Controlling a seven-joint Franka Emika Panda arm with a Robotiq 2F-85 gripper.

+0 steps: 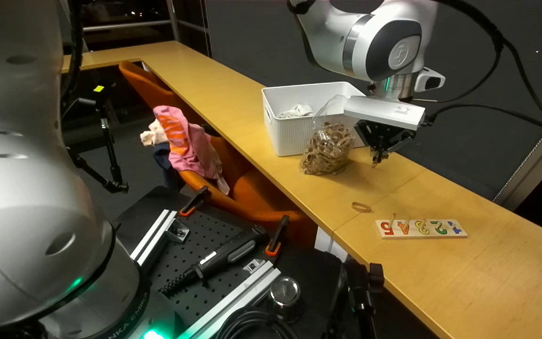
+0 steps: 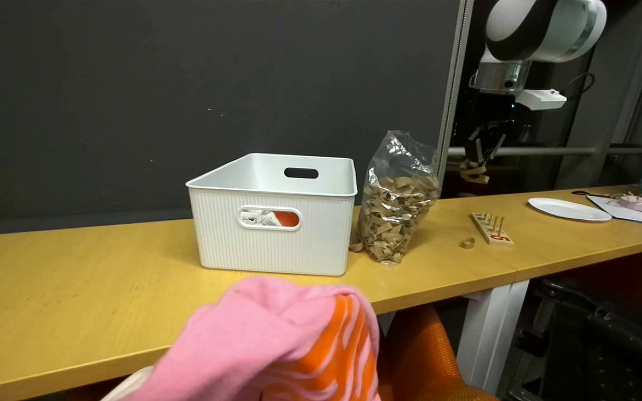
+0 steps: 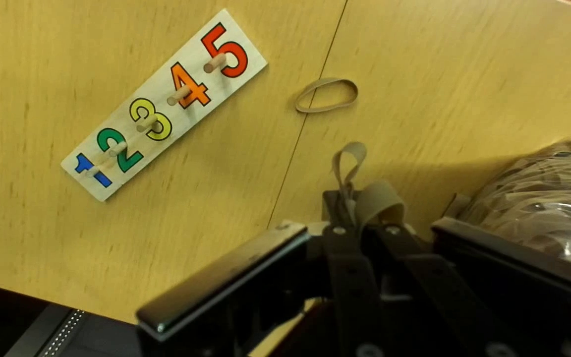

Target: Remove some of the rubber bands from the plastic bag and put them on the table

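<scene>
Bands, 2 or more, pinched in nearly closed tool above desk. Looks partly done: 1 band on desk near pegboard, 1 more band beside bag, well filled, by bin; held bands left to release. Cannot tell exact count; bag cut off in wrist view.
</scene>
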